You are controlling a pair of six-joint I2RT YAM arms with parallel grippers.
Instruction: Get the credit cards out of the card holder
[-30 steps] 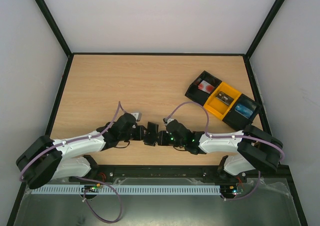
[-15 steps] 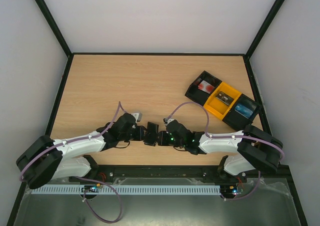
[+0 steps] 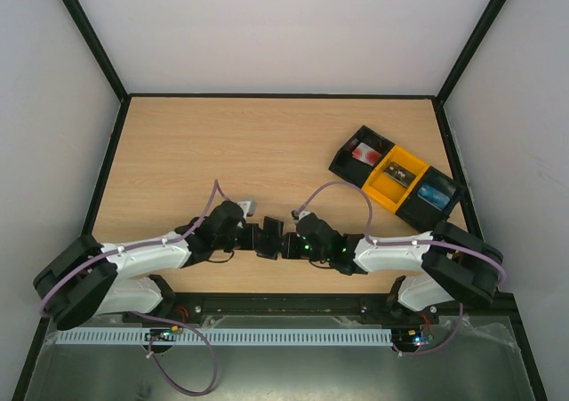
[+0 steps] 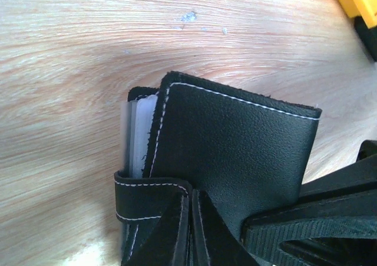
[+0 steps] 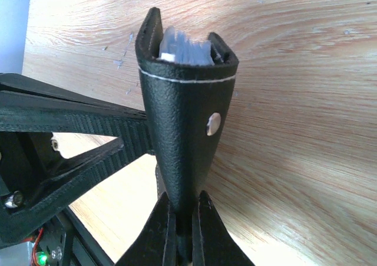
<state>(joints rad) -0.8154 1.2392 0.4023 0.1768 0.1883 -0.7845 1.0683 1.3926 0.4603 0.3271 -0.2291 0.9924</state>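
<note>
A pale wood-grain desk between white walls carries a long black-and-yellow three-compartment tray at the right. Its end compartments hold a red-and-white item and a bright blue one. At lower centre, the left end effector and right end effector each pinch the folded black stitched leather card holder, with pale translucent credit cards inside.
</note>
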